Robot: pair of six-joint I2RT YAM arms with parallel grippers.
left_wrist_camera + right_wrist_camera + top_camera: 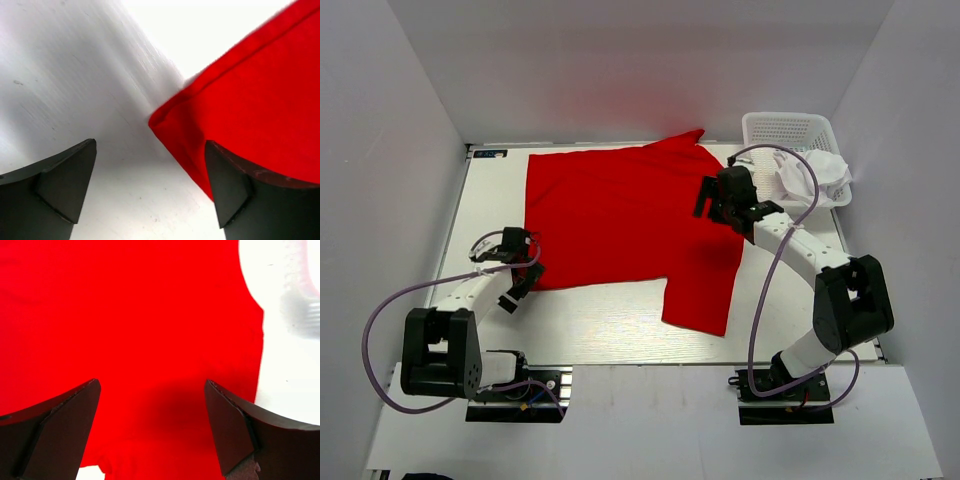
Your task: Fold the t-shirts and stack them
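Note:
The red t-shirt (620, 215) lies spread flat on the white table, with one sleeve reaching toward the near edge and another pointing to the back. My left gripper (520, 280) is open at the shirt's near-left corner (165, 117); in the left wrist view the gripper (150, 152) has one finger over the cloth and one over bare table. My right gripper (713, 207) hovers open over the shirt's right side. In the right wrist view red cloth (140, 315) fills the space between that gripper's (151, 387) spread fingers. The white t-shirt (823, 172) sits crumpled in the basket.
A white mesh basket (785, 122) stands at the back right corner, beside the right arm's cable. White walls close in the table on the left, back and right. Bare table (600, 320) shows between the shirt and the arm bases.

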